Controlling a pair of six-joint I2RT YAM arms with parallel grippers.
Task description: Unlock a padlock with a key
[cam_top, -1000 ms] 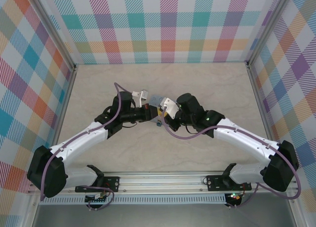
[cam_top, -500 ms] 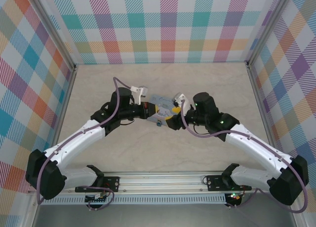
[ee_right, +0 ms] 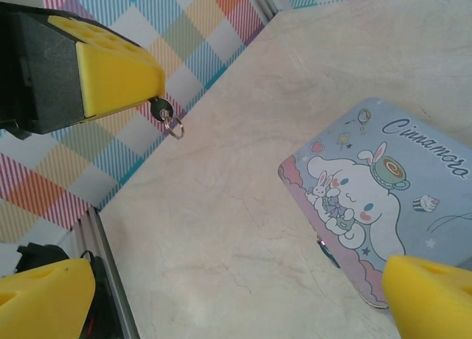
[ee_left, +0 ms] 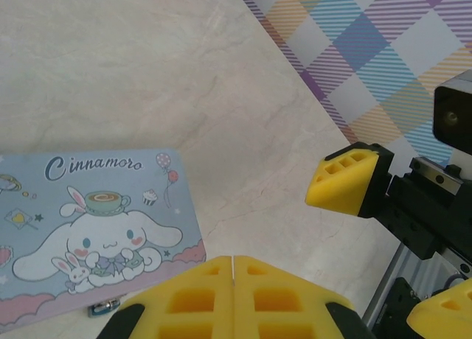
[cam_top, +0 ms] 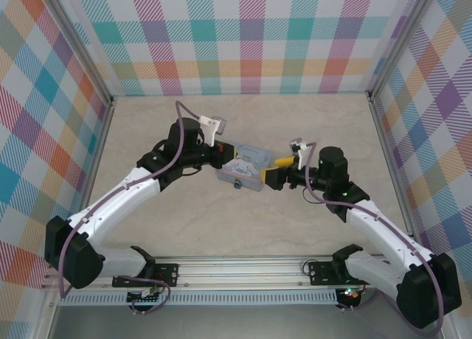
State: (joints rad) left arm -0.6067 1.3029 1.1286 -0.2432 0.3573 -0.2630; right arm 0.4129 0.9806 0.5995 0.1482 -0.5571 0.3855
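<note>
Left claw (ee_left: 233, 261) pinching key (ee_right: 161, 111), head and ring (ee_right: 175, 129) poking out: key may twist or slip. Right claw (ee_right: 236, 273) spread; padlock (ee_right: 329, 251) at edge of Cinnamoroll tin (ee_right: 398, 184) unheld, could swing aside.

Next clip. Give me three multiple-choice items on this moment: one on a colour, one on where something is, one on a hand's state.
1. The tin lid is mainly:
A. red
B. pale blue
C. black

2. The key is:
A. on the tin
B. under the tin
C. pinched in the left hand

3. The right hand is:
A. open
B. shut on the key
C. shut on the tin

Answers:
1. B, since both wrist views show a pale blue cartoon print on the lid.
2. C, since the right wrist view shows the key poking out from the tip of the left hand's closed yellow pads.
3. A, since its fingers stand wide apart with nothing between them.
</note>
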